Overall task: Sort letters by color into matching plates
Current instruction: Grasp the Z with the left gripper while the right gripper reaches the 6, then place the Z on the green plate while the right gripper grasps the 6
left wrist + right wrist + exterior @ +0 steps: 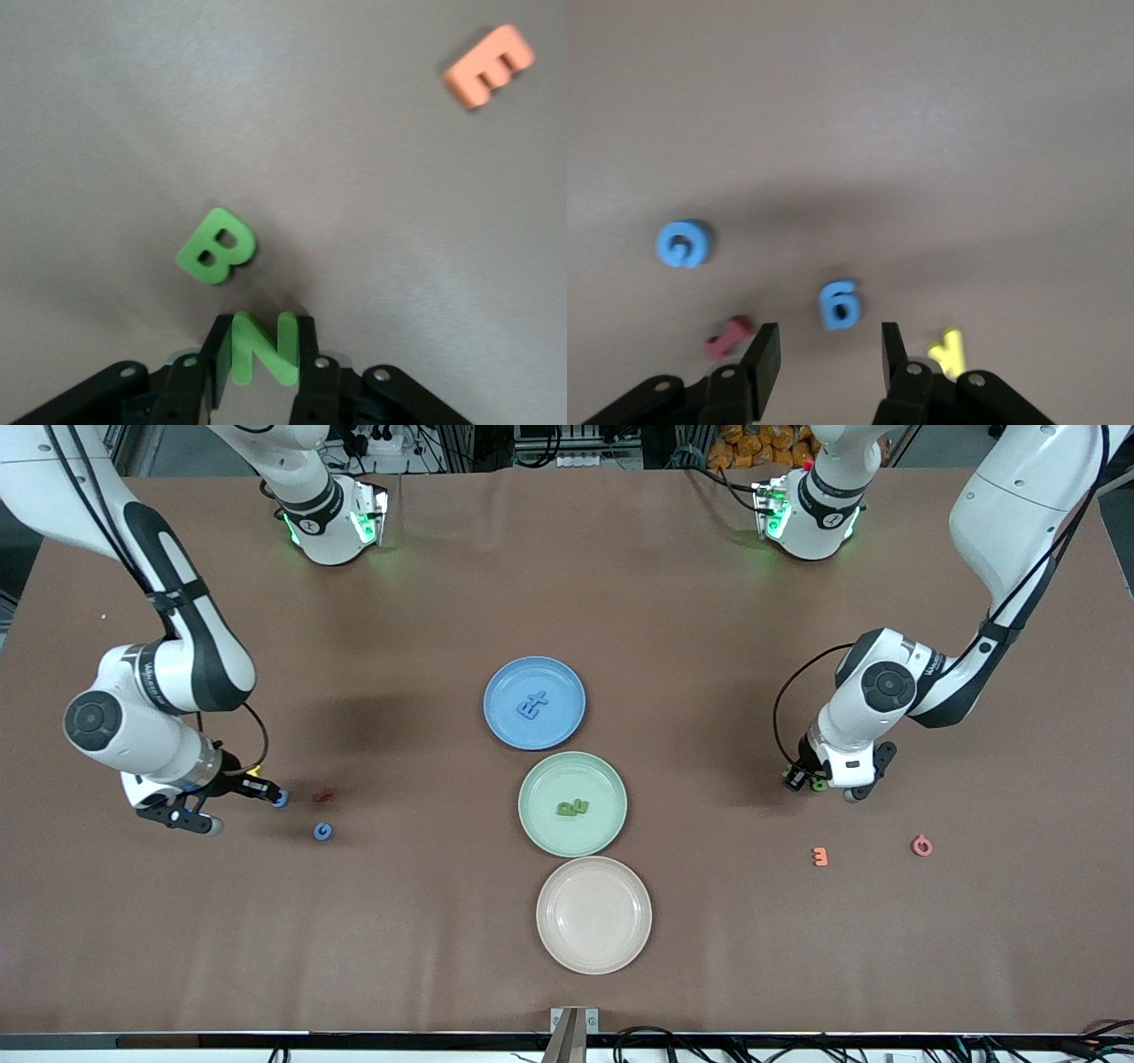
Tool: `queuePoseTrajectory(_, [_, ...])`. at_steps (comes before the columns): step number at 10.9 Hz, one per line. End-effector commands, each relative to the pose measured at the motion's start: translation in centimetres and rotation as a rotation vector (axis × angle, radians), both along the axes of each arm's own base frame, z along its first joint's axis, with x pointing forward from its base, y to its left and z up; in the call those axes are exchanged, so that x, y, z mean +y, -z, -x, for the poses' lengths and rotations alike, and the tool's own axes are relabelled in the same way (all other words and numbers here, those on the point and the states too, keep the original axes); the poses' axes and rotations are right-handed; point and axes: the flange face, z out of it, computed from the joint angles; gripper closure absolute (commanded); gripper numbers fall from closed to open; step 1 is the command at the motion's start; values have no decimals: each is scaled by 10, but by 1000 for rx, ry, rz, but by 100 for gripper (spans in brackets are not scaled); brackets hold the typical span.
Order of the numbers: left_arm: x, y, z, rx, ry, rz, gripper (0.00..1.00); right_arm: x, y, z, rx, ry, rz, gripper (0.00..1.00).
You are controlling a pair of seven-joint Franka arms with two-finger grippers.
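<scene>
Toward the left arm's end of the table, my left gripper (804, 781) (263, 350) is down at the table, shut on a green letter N (263, 347). A green B (216, 245) lies flat beside it. Toward the right arm's end, my right gripper (270, 794) (831, 354) hangs open just above the table, with a blue 6 (840, 304) (280, 799) lying just ahead of its fingertips. A second blue letter (323, 831) (683, 243) lies nearer the camera. In mid-table, the blue plate (558, 682) holds two blue letters (532, 707). The green plate (549, 779) holds green letters (571, 808).
A beige plate (594, 914) sits bare nearest the camera, below the green plate. A red letter (323, 795) (729, 336) and a yellow letter (948, 351) flank the right gripper. An orange E (820, 856) (489, 66) and a pink letter (922, 846) lie near the left gripper.
</scene>
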Motion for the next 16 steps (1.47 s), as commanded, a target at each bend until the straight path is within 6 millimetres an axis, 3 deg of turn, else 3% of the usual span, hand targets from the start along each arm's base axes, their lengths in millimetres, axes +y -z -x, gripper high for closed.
queuePoseTrajectory(1, [-48, -33, -23, -93, 8, 35, 100, -19, 32, -2, -26, -104, 16, 45])
queuePoseTrajectory(5, [-178, -88, -38, -216, 28, 135, 100, -15, 62, 8, 7, -148, 8, 45])
queuePoseTrajectory(8, [-274, -90, -44, -230, -21, 255, 100, -14, 66, 12, 11, -131, -8, 45])
queuePoseTrajectory(10, [-310, -89, -41, -249, -20, 328, 100, -11, 72, 15, 9, -128, -14, 45])
queuePoseTrajectory(11, [-328, -85, -29, -262, -7, 362, 100, -10, 72, 15, 10, -113, -15, 45])
queuePoseTrajectory(14, [-355, -60, -9, -294, 2, 298, 100, -2, 78, 15, 6, -104, -18, 47])
queuePoseTrajectory(15, [-356, -55, -7, -308, -6, 273, 46, -1, 79, 14, 0, -104, -19, 51])
queuePoseTrajectory(16, [-357, -50, -5, -314, 16, 253, 0, 0, 82, 15, 1, -108, -20, 62])
